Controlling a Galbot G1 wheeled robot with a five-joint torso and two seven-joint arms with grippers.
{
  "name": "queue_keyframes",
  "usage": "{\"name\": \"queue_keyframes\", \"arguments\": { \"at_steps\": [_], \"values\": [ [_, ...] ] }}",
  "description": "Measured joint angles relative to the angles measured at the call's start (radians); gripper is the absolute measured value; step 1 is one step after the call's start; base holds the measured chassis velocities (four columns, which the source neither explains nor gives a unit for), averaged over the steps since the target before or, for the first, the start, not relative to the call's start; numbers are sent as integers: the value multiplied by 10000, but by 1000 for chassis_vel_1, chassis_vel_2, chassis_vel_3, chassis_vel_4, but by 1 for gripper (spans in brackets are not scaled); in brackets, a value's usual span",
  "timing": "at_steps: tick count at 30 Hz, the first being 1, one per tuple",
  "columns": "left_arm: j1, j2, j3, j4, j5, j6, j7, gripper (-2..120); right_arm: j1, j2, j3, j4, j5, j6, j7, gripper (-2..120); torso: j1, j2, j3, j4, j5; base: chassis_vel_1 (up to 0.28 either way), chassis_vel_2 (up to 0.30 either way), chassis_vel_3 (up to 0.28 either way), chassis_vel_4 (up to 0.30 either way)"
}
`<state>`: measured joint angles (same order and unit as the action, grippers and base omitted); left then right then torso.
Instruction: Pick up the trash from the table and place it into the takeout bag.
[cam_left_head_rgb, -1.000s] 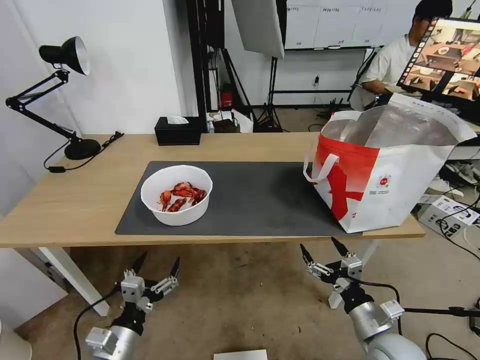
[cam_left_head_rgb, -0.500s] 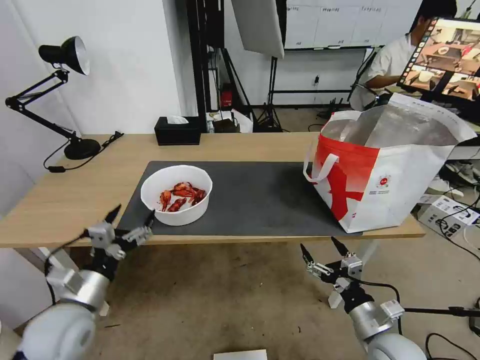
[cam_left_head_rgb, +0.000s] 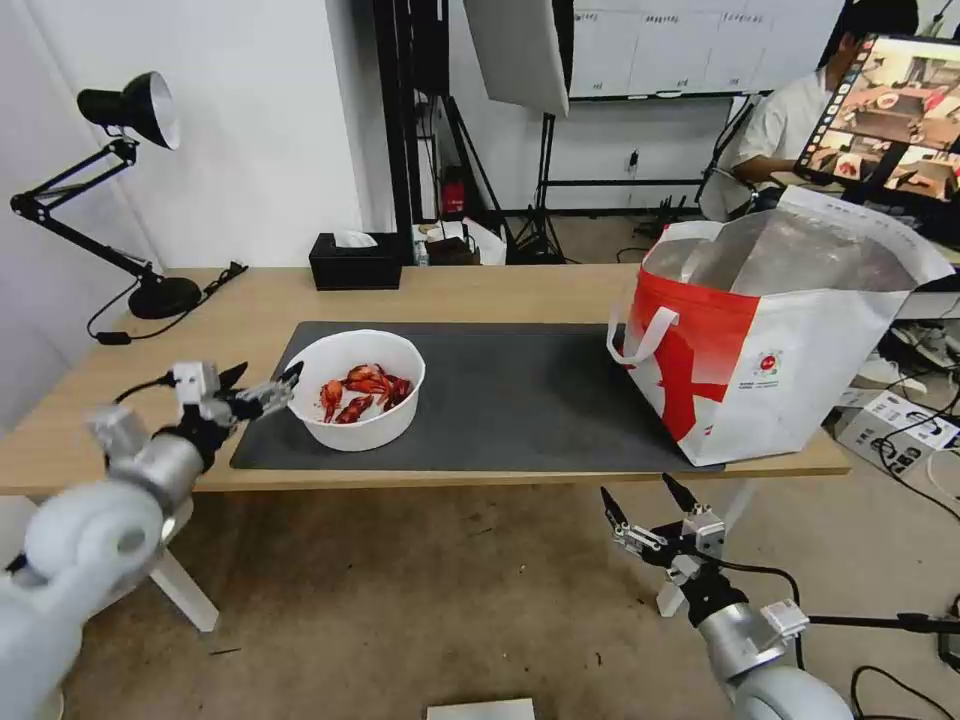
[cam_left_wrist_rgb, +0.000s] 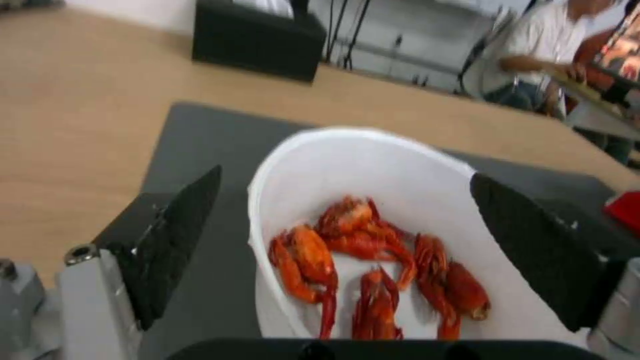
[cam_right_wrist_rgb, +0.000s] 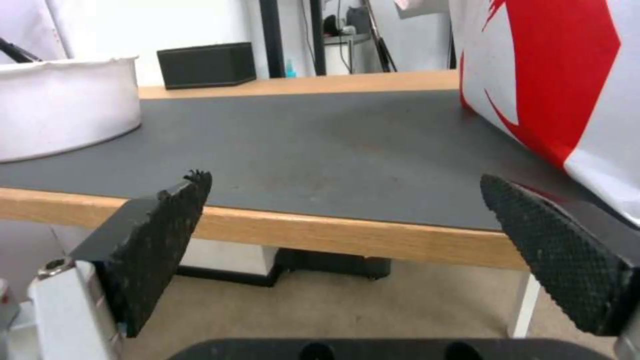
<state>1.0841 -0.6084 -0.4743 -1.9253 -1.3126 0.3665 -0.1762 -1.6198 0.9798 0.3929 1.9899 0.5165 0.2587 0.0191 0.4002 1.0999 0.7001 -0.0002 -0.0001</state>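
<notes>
One bowl of crayfish shells (cam_left_head_rgb: 354, 390) on grey mat (cam_left_head_rgb: 520, 400); left gripper (cam_left_head_rgb: 262, 388), risen from below the table (cam_left_head_rgb: 130, 400), jaws apart beside its rim, approaching. Right gripper (cam_left_head_rgb: 648, 510) parked below, jaws apart. Takeout bag (cam_left_head_rgb: 770, 340) well apart.

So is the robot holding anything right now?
No, nothing yet. The left gripper is open, right beside the bowl of red shells, not gripping it. The right gripper hangs open below the table edge.
</notes>
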Motion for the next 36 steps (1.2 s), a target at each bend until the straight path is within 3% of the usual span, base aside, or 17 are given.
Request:
{"name": "queue_keyframes", "arguments": {
  "at_steps": [1,4,5,7,12,23,36],
  "values": [
    [0,0,0,0,0,0,0,100,0,0,0,0,0,0,0,100,0,0,0,0,0,0,0,0,0],
    [-701,463,170,332,-1165,1541,-603,100,0,0,0,0,1,1,-3,100,-1,1,-1,3,3,0,0,0,0],
    [-701,463,170,332,-1165,1541,-603,100,0,0,0,0,1,1,-3,100,-1,1,-1,3,3,0,0,0,0],
    [-1063,766,242,650,-1729,2436,-1053,100,1,0,1,0,2,1,0,100,-1,1,0,0,1,0,0,0,0],
    [-1345,1042,266,986,-2892,3323,-1522,100,0,0,1,0,2,1,-2,100,-2,1,-2,5,2,0,0,0,0],
    [-2083,658,994,1530,-3647,3421,-1860,100,1,0,1,0,0,1,-2,100,-2,1,-1,3,2,0,0,0,0],
    [-2964,350,1913,1854,-3698,3303,-2051,100,1,0,1,0,0,1,-1,100,-1,1,-1,2,3,0,0,0,0]
  ]
}}
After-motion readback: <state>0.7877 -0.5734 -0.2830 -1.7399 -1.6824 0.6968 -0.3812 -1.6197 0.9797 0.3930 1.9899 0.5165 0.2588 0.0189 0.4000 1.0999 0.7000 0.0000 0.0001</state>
